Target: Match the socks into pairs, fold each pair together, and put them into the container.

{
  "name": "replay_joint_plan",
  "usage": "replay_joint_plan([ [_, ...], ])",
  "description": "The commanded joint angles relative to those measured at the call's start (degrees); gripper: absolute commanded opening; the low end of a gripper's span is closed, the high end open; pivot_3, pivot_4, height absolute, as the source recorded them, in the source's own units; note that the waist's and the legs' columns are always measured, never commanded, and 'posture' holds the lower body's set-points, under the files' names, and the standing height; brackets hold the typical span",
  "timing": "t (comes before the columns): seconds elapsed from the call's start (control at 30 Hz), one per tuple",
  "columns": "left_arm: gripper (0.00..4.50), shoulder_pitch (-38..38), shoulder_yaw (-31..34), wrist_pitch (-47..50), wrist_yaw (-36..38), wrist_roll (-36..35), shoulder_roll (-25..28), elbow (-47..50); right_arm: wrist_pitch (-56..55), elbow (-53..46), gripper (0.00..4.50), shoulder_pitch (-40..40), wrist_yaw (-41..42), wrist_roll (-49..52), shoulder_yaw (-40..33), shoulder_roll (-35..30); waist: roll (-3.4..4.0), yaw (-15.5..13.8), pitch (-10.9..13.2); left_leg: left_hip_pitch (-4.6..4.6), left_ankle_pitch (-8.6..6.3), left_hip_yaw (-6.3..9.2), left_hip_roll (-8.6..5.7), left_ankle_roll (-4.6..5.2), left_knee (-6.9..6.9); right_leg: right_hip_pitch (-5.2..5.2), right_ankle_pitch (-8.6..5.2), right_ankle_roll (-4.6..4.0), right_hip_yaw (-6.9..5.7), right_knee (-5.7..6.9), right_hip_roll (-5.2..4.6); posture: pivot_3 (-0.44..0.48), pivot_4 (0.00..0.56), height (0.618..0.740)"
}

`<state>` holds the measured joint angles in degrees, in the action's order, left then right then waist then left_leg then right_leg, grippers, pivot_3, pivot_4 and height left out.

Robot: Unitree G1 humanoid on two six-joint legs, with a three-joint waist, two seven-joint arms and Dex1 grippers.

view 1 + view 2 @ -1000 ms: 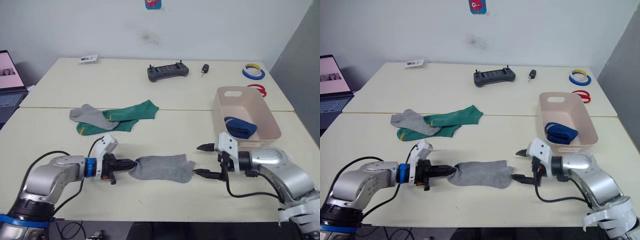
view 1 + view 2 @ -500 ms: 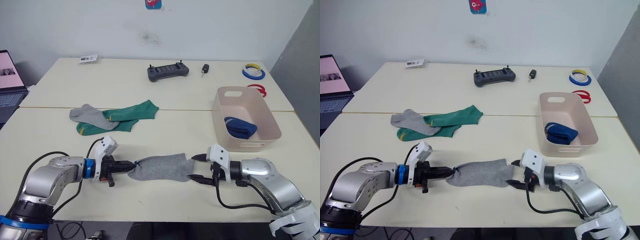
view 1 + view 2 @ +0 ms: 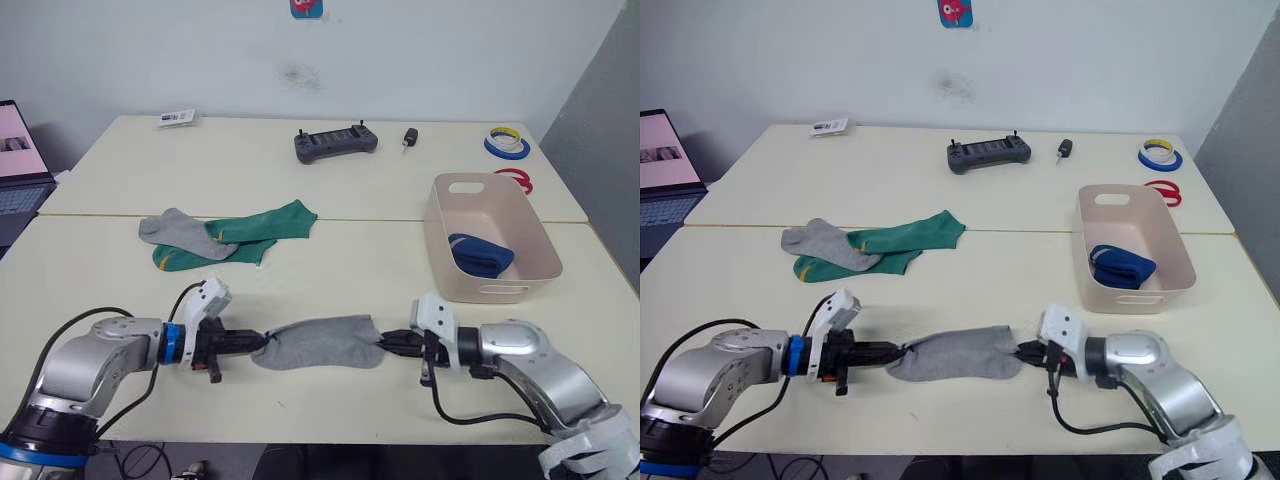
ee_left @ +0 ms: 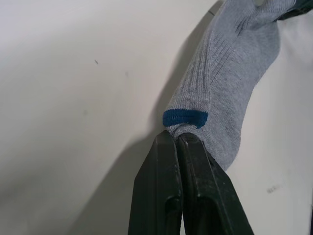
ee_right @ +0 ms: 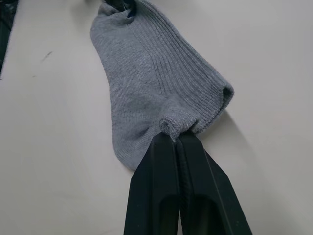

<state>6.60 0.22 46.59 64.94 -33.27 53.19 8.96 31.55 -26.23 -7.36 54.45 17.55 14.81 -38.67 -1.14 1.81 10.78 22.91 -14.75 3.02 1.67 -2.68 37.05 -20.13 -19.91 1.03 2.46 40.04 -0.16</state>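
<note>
Two head cameras look down over a table [image 3: 330,190]; two close wrist cameras share one grey sock [image 4: 220,93].

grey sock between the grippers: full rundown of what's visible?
The grey sock is a short ankle sock of ribbed knit with a small blue patch at one end. It lies flat on the table, stretched between the two arms. The left gripper pinches the blue-marked end; the right gripper pinches the other end, bunching the fabric.

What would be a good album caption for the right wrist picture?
Two black fingers of the right gripper pinch one end of a grey sock lying on the pale table.
</note>
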Motion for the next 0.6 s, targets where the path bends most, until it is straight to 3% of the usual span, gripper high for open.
replay_joint_plan([
  [0.03,0.00,-0.98,1.60,1.14,2.59,-1.65,2.64,2.54,1.68,-5.00,0.03,1.12,1.25,3.22,-2.17,-1.97,0.00,0.00,0.00,0.00,0.00,-0.01,0.00,0.00,0.01,0.00,0.00,0.00,0.01,0.01,0.00,0.000,0.150,0.740],
  [0.33,0.00,0.79,-1.50,1.13,-2.18,1.78,-1.22,-0.51,1.75,-2.27,0.03,1.53,-1.63,-1.55,1.04,-3.10,0.00,-0.01,0.00,-0.02,0.00,-0.01,-0.02,0.00,0.02,0.03,0.00,0.01,0.00,0.00,0.00,0.000,0.150,0.740],
  [0.43,0.00,2.17,0.15,1.72,-4.23,0.76,-3.77,-1.24,1.52,-1.87,0.03,1.33,-1.80,-2.24,1.36,-3.29,0.01,-0.09,-0.01,-0.03,0.00,0.00,-0.04,0.00,0.02,0.04,0.00,0.01,-0.01,0.02,-0.01,0.000,0.150,0.740],
  [0.53,0.00,1.57,0.72,2.00,-2.86,-0.17,-3.19,-0.30,0.29,-1.95,0.60,1.72,-1.17,-2.51,0.72,-4.13,-0.01,-0.09,-0.02,-0.03,0.01,0.03,-0.03,-0.01,0.04,0.06,0.00,0.01,-0.03,0.02,-0.01,0.000,0.150,0.740],
  [0.6,0.65,0.97,1.03,1.02,-2.57,0.07,-2.84,-0.14,-0.56,-2.16,1.28,2.07,-0.52,-2.42,0.17,-4.79,-0.01,-0.10,-0.02,-0.03,0.00,0.00,-0.03,-0.01,0.03,0.05,0.00,0.01,-0.01,0.01,-0.01,0.000,0.150,0.740],
])
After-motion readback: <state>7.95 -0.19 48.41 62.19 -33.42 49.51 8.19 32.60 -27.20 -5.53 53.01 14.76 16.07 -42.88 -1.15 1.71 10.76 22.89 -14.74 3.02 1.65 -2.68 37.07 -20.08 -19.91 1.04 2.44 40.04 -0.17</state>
